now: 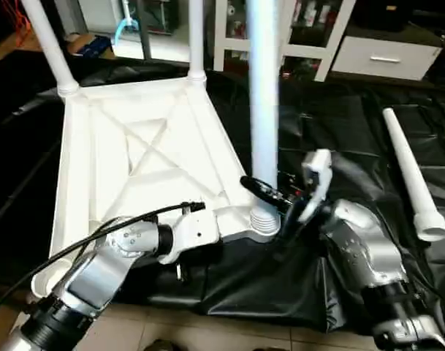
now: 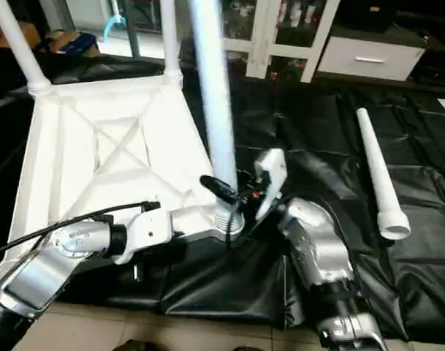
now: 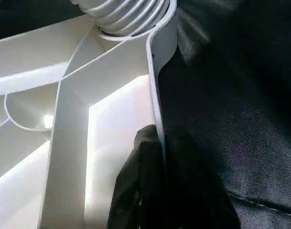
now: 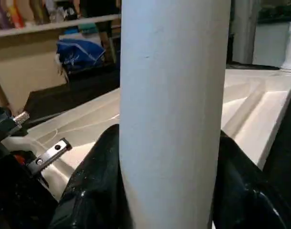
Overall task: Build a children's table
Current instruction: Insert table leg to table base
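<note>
We see the table top (image 1: 145, 157) lying upside down on a black sheet (image 1: 346, 124), ribbed underside facing up. Two legs (image 1: 196, 40) stand in its far corner sockets. Our right end effector (image 4: 169, 176) holds a third leg (image 1: 264, 110) upright between its fingers (image 4: 95, 186), the leg's ribbed foot set in the near corner socket (image 1: 262, 223). Our left end effector (image 3: 157, 191) is pinched narrow on the top's near rim (image 3: 157, 90), one finger either side. The fourth leg (image 1: 412, 172) lies loose on the sheet, well apart to the right.
</note>
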